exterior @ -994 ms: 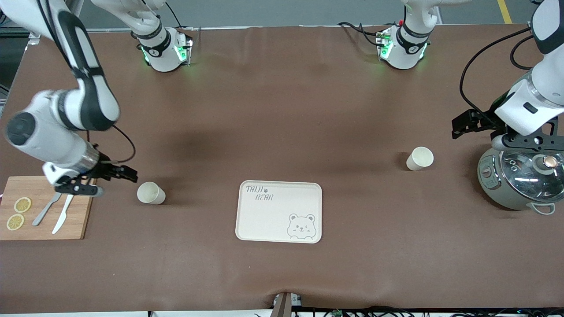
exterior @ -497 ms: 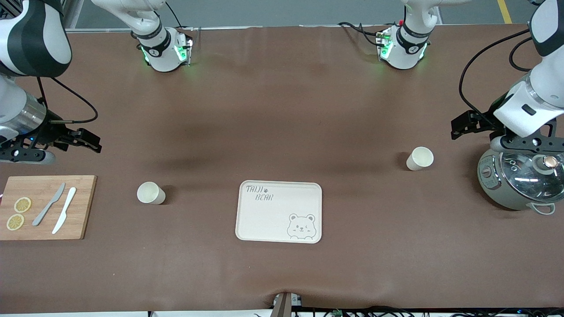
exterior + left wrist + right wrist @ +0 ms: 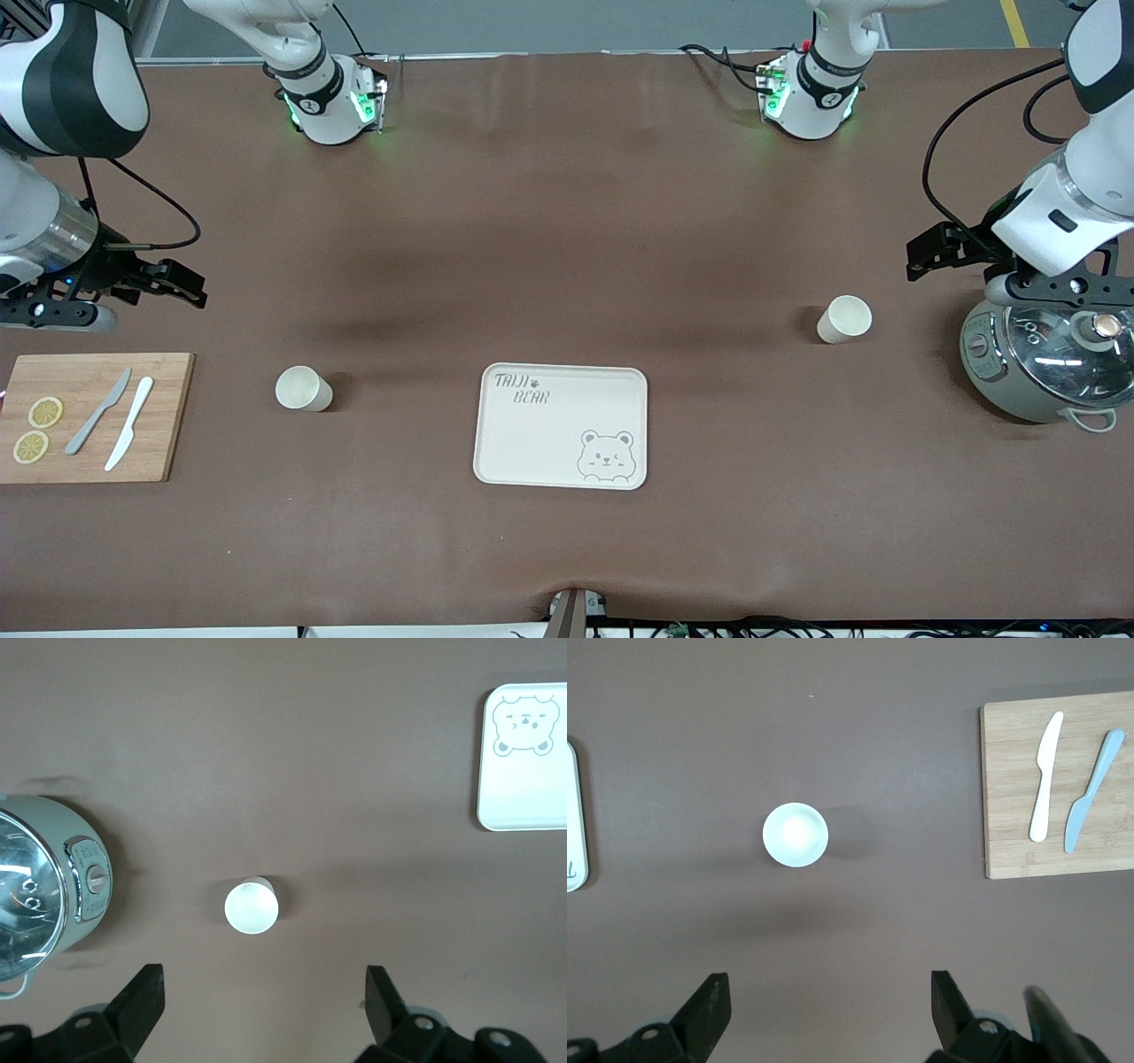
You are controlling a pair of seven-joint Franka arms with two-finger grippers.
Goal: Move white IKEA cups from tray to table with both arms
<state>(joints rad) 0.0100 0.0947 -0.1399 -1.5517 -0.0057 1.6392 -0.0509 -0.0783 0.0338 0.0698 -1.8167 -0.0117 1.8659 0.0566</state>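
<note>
Two white IKEA cups stand upright on the brown table. One cup (image 3: 304, 389) is toward the right arm's end, the other cup (image 3: 844, 319) toward the left arm's end. My right gripper (image 3: 188, 290) hangs open and empty over bare table above the cutting board's corner, apart from its cup (image 3: 796, 835); its own view shows the gripper (image 3: 830, 992) open wide. My left gripper (image 3: 923, 255) hangs open and empty over the table beside the pot, apart from its cup (image 3: 252, 907); its own view shows the gripper (image 3: 264, 988) open wide.
A cream bear tray (image 3: 549, 443) lies between the cups, nearer the front camera. A wooden cutting board (image 3: 159, 416) with two knives (image 3: 124, 434) and lemon slices (image 3: 44, 412) lies at the right arm's end. A grey-green pot with glass lid (image 3: 1045, 363) stands at the left arm's end.
My right gripper has pulled up and away from beside its cup and the cutting board toward the table's end, then held still. The left arm has barely moved. Both cups stayed put.
</note>
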